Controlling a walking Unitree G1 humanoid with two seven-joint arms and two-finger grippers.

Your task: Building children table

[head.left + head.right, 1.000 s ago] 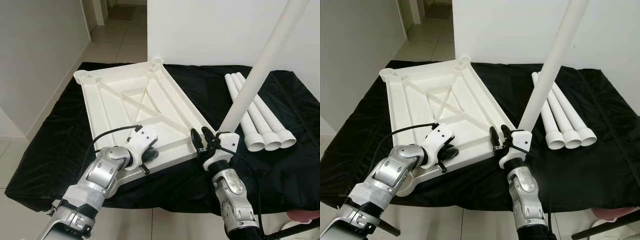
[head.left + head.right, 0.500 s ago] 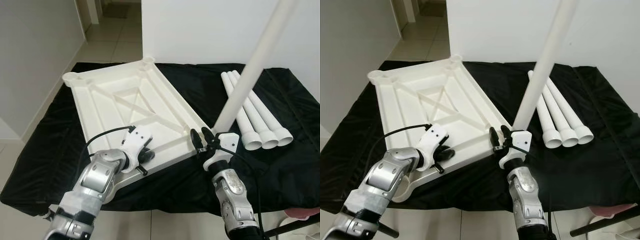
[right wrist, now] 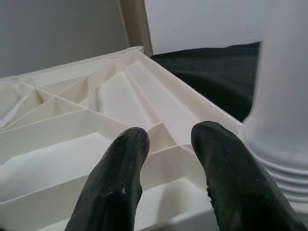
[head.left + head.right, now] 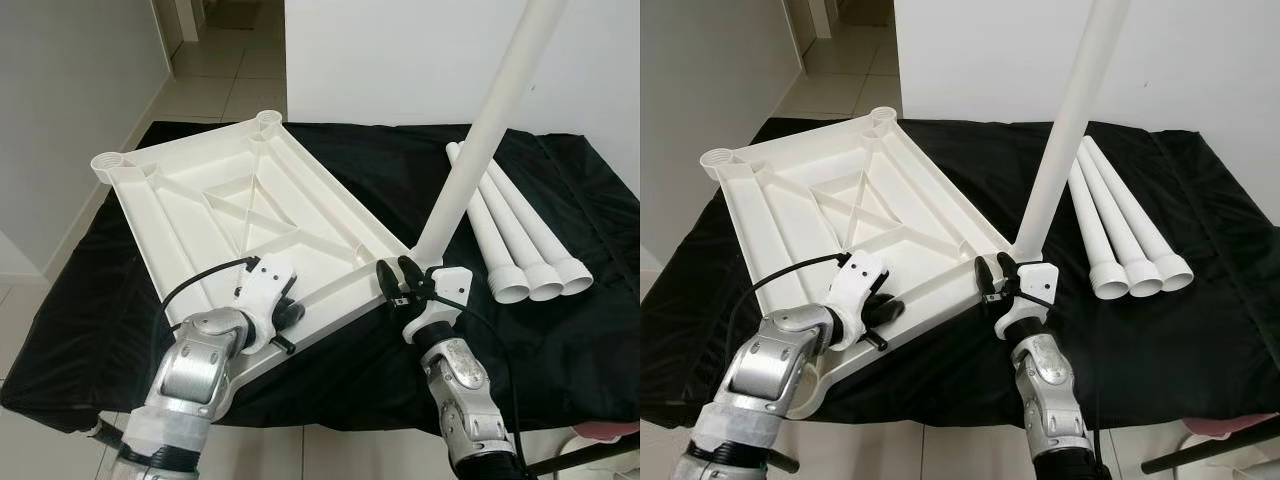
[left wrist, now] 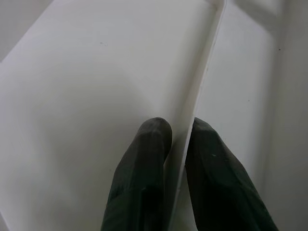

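Note:
The white plastic table top (image 4: 230,210) lies upside down on a black cloth, ribs facing up. One white leg (image 4: 480,130) stands in its near right corner socket and leans up to the right. My left gripper (image 4: 290,315) is at the near edge, shut on a thin upright rib (image 5: 192,96) of the table top. My right gripper (image 4: 398,275) is open beside the base of the standing leg (image 3: 284,96), its fingertips (image 3: 127,144) just over the corner ribs. Three spare legs (image 4: 520,230) lie side by side on the right.
The black cloth (image 4: 580,330) covers a low platform whose front edge is just before me. A white wall (image 4: 400,60) stands behind it. A tiled corridor (image 4: 215,70) runs off at the back left. A socket (image 4: 108,165) sits at the table top's far left corner.
The table top has swung round, its far end moving left while the near right corner stays put. The standing leg now leans less. Both grippers kept their places on it.

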